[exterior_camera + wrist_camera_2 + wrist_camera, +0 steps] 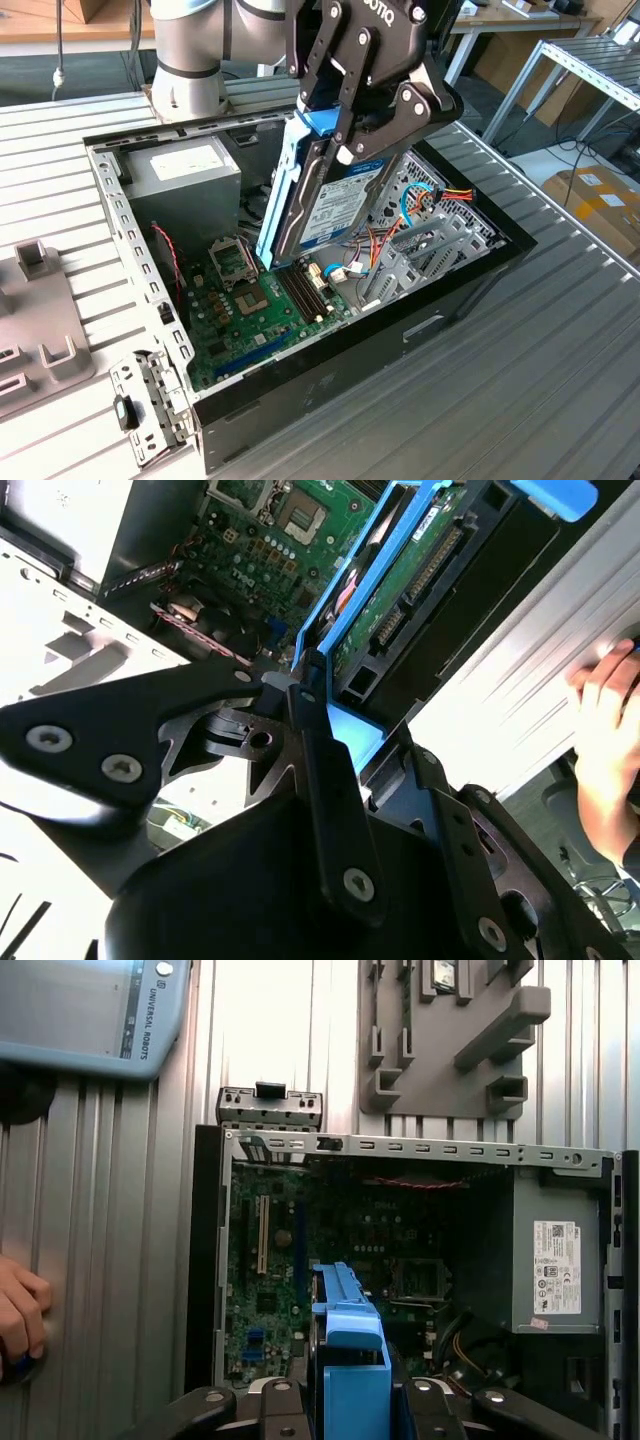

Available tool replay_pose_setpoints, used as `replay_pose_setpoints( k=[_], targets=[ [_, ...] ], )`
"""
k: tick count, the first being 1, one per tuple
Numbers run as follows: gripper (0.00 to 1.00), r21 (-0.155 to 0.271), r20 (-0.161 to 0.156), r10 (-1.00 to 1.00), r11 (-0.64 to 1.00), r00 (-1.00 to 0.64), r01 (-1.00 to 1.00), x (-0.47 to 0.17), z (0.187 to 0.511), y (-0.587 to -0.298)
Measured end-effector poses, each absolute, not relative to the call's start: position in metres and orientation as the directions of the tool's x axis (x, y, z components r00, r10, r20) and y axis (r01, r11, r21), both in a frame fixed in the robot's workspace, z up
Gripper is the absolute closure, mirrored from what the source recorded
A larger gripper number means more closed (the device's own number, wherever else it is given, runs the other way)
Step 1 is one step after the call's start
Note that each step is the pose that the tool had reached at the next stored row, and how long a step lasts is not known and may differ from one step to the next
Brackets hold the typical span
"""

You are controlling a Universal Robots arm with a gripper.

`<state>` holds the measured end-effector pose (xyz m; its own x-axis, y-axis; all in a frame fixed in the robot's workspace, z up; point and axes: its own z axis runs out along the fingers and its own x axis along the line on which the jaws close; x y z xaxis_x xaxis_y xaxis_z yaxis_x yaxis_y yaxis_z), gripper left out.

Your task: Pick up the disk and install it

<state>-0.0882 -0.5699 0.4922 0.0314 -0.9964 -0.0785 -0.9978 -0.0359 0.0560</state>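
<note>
Over the case (400,330) — gripper (347,140) clamps disk (335,210)

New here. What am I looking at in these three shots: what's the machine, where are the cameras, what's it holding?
One robot arm with a black gripper. The exterior view looks on from off the arm; both wrist views ride on the arm. On the metal table lies an open computer case, its circuit board exposed. The gripper is shut on the disk, a blue-framed hard drive, held tilted over the case. A person's hand rests on the table in the first wrist view.
</note>
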Motion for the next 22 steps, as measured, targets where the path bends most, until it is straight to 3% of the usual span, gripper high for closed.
replay_pose_setpoints(
  k=[22],
  targets=[
    [0.63,0.061,-0.079,-0.996,-0.036,0.031,-0.998,-0.061,0.488,-0.577]
  ],
)
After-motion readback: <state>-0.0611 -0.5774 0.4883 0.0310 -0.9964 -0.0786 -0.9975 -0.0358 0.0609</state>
